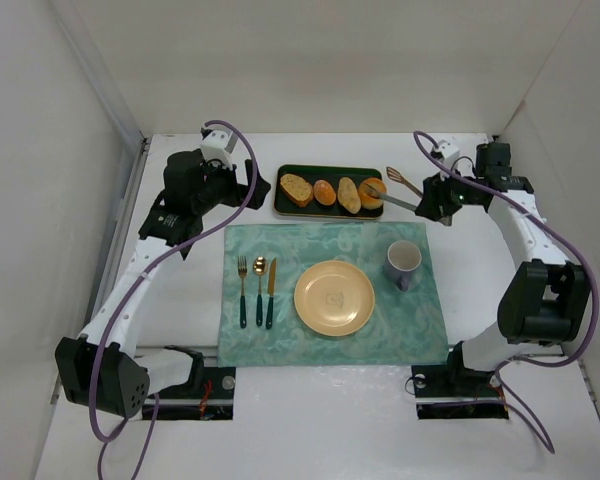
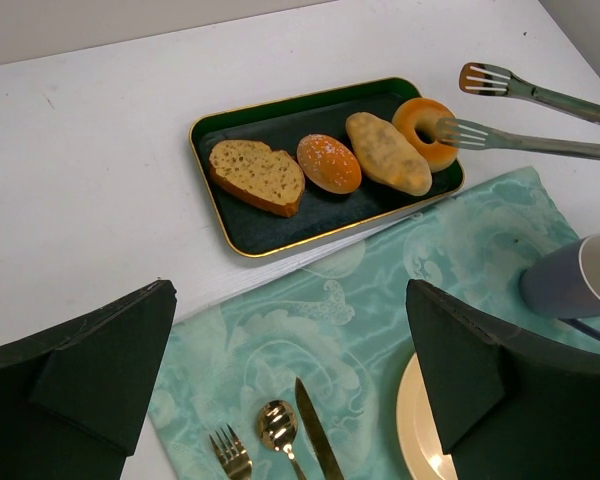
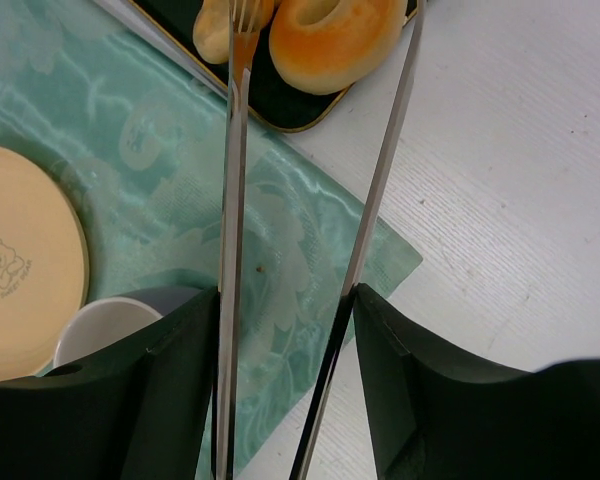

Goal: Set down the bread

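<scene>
Four baked items sit on a dark tray (image 1: 277,195) in the top view: the ring-shaped bread (image 1: 372,193) lies at its right end, beside an oval roll (image 1: 349,194), with tongs (image 1: 405,197) reaching it from the right gripper (image 1: 438,206). Left wrist view: left gripper (image 2: 290,290) spread wide, empty, above the placemat (image 2: 330,310); one tong tip over the bread's rim. Right wrist view: right gripper clamped on the tongs, whose arms pass either side of the bread.

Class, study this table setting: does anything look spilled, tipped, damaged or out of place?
Nothing stands out. The mug stands upright, the cutlery lies parallel beside the plate, and all four breads sit inside the tray.
</scene>
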Action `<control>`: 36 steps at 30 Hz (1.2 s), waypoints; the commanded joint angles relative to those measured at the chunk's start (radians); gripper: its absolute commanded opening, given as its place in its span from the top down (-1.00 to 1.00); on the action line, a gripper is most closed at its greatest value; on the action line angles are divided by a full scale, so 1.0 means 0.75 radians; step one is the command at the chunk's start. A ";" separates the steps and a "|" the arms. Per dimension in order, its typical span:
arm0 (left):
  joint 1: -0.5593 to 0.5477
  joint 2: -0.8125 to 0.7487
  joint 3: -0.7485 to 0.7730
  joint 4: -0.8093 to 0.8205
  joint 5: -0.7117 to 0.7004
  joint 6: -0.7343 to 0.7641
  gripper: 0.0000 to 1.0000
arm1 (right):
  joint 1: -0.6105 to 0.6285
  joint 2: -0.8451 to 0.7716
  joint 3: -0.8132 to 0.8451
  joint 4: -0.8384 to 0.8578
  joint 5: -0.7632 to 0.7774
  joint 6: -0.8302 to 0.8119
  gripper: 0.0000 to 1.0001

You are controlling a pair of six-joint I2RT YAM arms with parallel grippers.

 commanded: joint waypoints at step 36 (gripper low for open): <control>-0.004 -0.059 0.052 0.046 0.011 -0.009 -1.00 | 0.021 -0.006 -0.128 0.365 -0.005 0.645 -0.13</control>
